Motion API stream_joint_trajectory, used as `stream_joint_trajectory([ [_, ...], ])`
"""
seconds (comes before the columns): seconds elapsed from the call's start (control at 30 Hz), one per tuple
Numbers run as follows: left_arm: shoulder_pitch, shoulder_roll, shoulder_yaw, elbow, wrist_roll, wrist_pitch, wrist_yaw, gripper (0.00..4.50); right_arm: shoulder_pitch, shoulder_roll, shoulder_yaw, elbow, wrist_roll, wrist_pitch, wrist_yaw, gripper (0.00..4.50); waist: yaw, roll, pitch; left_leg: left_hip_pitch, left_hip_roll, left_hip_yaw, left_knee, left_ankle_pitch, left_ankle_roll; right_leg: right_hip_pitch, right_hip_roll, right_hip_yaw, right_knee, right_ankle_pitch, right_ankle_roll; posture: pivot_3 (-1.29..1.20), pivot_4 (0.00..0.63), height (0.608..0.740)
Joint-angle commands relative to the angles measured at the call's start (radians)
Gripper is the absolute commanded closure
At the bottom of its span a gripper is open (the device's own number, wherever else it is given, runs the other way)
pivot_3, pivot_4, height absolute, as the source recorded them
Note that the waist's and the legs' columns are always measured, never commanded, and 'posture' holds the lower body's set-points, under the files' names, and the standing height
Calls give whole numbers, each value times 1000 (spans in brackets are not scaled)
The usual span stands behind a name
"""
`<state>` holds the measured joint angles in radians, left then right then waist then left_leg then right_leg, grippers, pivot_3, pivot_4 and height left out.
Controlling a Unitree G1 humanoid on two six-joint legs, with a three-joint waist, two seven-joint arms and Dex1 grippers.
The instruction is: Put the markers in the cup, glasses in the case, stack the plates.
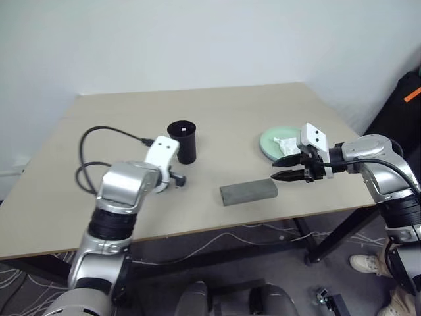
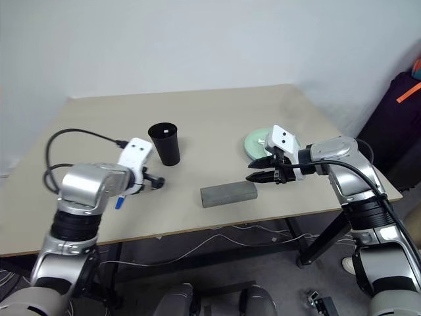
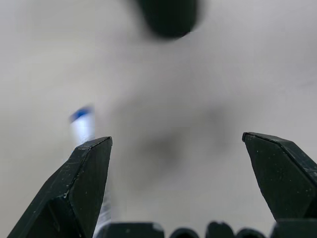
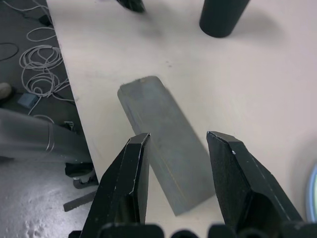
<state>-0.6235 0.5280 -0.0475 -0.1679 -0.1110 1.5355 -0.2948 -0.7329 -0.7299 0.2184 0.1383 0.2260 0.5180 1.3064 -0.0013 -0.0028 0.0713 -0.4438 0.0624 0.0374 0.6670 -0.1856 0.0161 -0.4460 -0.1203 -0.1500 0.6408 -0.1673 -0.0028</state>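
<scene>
Jaws open, closed grey case (image 1: pixel 248 192)

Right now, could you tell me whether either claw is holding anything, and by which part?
Nothing is held. The left claw is open above the blue-capped marker; the right claw is open over the grey case.

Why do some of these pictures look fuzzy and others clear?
Left wrist view: the black fingers are crisp, but the cup and the blue-capped marker behind are blurred. Right wrist view: the grey case is sharp. Head views: even light, soft shadows.
</scene>
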Motion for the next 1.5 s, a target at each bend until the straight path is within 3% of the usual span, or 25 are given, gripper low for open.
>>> stream_joint_trajectory([
  [0.03, 34, 28, 48, 13, 5, -55, 7, 13, -27, -4, -14, -7, 1, -20, 5, 2549, 1, 0, 0, 0, 0, 0, 0, 0, 0, 0, 0, 0, 0, 0, 0, 0, 0, 716],
  [0.47, 92, -14, 128, 134, 2, -151, 50, 13, -34, 0, -9, 17, -4, -45, 14, 2549, 14, -1, 0, -1, -1, 0, 0, 0, 0, 0, 0, 1, -1, 0, 0, 0, 0, 716],
  [0.6, 92, -32, 153, 170, -3, -168, 56, 922, -33, -2, -10, 22, -4, -48, 14, 2549, 13, 0, 0, 0, -1, 0, 0, 0, 0, 1, -1, 1, -1, 0, 0, 0, 0, 716],
  [0.93, 90, -33, 126, 192, -10, -174, 54, 4326, -35, -3, -10, 35, -7, -58, 13, 2549, 3, 0, 0, 2, 0, -1, 0, 0, 0, 0, -1, -3, -2, 0, 0, 0, 0, 716],
  [1.13, 96, 43, 21, 164, -29, -186, -22, 4326, -39, 2, -10, 28, -8, -51, 14, 2549, 0, 4, -1, -2, 0, -12, -3, 0, 0, 1, -2, -18, -20, 0, 1, 0, 0, 716],
  [1.27, 87, 118, -61, 98, -67, -204, -130, 4326, -42, 3, -9, 23, -9, -46, 14, 2549, 1, 4, -1, -2, 0, -15, 0, 0, 0, 0, -2, -22, -20, 0, 1, 0, 0, 716],
  [1.37, 79, 195, -124, 25, -91, -298, -244, 4326, -45, 4, -9, 21, -9, -43, 15, 2549, 4, 4, -1, -2, 0, -15, 0, -1, -1, -1, -2, -22, -20, 0, 1, 0, 0, 716],
  [1.5, 84, 331, -194, -82, -89, -555, -446, 4326, -50, 9, -8, 22, -10, -41, 14, 2549, 7, 4, -1, -3, 0, -15, -1, -2, -3, -3, -2, -22, -20, 0, 1, 0, 0, 716],
])
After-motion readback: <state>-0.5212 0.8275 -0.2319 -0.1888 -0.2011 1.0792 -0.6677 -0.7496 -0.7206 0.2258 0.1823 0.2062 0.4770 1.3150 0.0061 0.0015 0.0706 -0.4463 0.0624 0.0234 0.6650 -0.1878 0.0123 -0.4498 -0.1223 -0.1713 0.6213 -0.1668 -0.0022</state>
